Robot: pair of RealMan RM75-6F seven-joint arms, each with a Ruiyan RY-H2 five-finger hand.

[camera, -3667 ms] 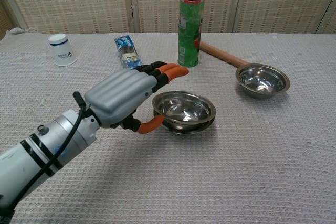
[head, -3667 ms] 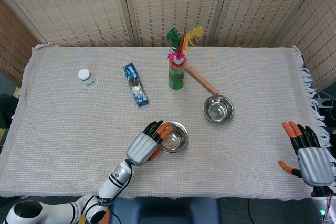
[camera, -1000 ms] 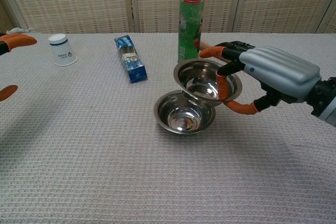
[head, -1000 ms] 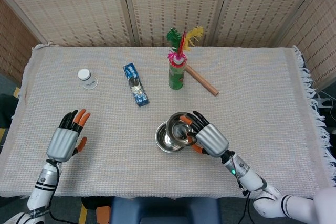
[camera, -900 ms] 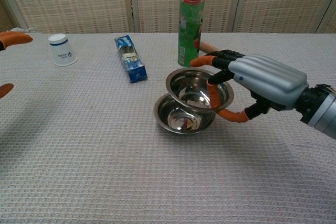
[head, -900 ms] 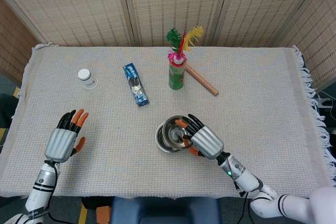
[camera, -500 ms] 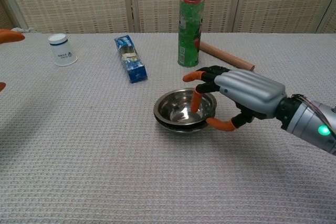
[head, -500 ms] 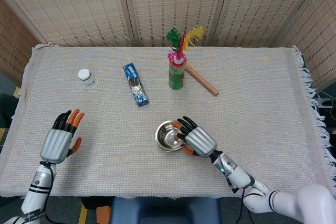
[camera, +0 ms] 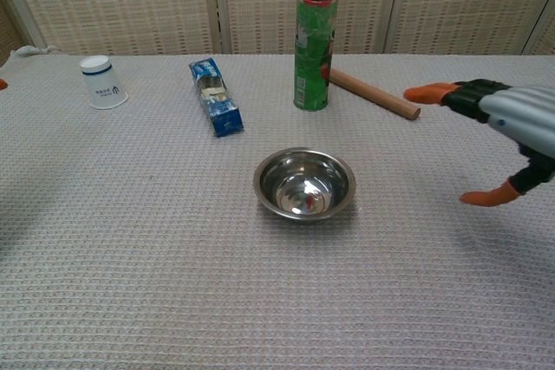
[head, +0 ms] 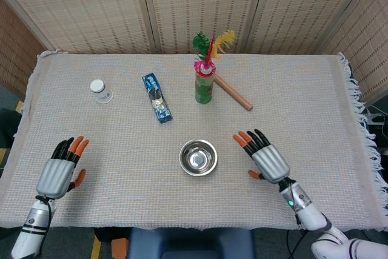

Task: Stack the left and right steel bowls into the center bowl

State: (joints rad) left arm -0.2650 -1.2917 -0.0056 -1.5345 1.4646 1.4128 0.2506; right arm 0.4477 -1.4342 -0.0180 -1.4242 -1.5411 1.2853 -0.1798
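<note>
The steel bowls (head: 198,157) (camera: 304,183) sit nested as one stack near the middle of the table, toward the front. My right hand (head: 264,157) (camera: 499,140) hovers to the right of the stack with fingers spread and nothing in it, well apart from the bowls. At the front left corner my left hand (head: 59,173) is also open and empty; the chest view shows only a sliver of it at the left edge.
A green bottle with feathers (head: 204,83) (camera: 313,39) stands behind the bowls, a wooden rod (head: 231,92) (camera: 371,93) beside it. A blue packet (head: 156,97) (camera: 213,97) and a white cup (head: 98,88) (camera: 101,82) lie further left. The cloth's fringed edge (head: 359,119) runs along the right.
My right hand has let go of the bowl in the stack and drawn back to the right, fingers spread. My left hand has slid further toward the front left corner.
</note>
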